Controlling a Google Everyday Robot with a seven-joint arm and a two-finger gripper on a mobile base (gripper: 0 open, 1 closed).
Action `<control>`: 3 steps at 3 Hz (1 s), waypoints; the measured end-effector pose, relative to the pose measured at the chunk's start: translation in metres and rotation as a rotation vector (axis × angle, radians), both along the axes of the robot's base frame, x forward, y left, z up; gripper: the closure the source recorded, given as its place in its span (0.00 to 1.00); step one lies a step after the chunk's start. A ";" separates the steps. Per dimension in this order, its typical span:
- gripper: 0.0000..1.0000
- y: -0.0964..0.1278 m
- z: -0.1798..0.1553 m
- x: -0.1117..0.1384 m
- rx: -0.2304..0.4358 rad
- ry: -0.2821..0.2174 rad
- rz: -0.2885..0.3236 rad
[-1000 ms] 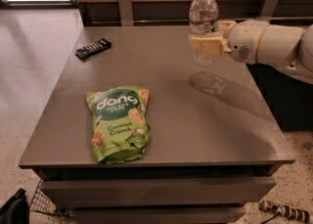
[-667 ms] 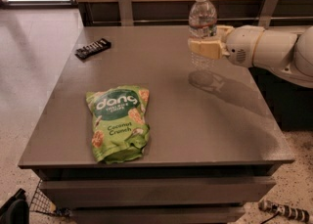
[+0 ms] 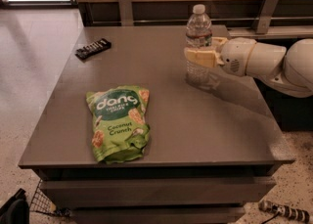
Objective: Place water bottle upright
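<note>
The gripper (image 3: 199, 56) clasps the water bottle (image 3: 198, 26) at mid-body, upright on the table's (image 3: 195, 130) far right. It looks light, thin-walled and slick, so a gentle waist grip seems safest.

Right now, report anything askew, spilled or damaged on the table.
Nothing stands out. The bottle is upright at the far right of the table, capped, with the pincer clamped round its middle; the bag lies flat, intact.

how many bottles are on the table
1. The small clear ribbed plastic water bottle with a white cap stands upright at the far right of the grey table, the robot's cream gripper closed around its middle. No other bottle is visible.
</note>
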State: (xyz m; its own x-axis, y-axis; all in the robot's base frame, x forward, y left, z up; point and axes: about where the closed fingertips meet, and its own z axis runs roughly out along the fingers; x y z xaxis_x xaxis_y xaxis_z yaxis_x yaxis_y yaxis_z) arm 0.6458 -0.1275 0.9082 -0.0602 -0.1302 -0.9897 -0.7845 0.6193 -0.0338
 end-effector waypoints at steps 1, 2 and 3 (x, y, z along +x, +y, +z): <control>1.00 -0.001 -0.011 -0.001 0.038 0.008 0.000; 1.00 -0.009 -0.022 -0.007 0.087 -0.002 -0.014; 1.00 -0.017 -0.029 -0.012 0.112 -0.016 -0.020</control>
State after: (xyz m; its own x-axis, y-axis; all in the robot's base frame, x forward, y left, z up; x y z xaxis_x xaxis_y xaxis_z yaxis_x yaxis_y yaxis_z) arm 0.6334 -0.1441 0.8788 -0.0460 -0.0178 -0.9988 -0.7719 0.6353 0.0242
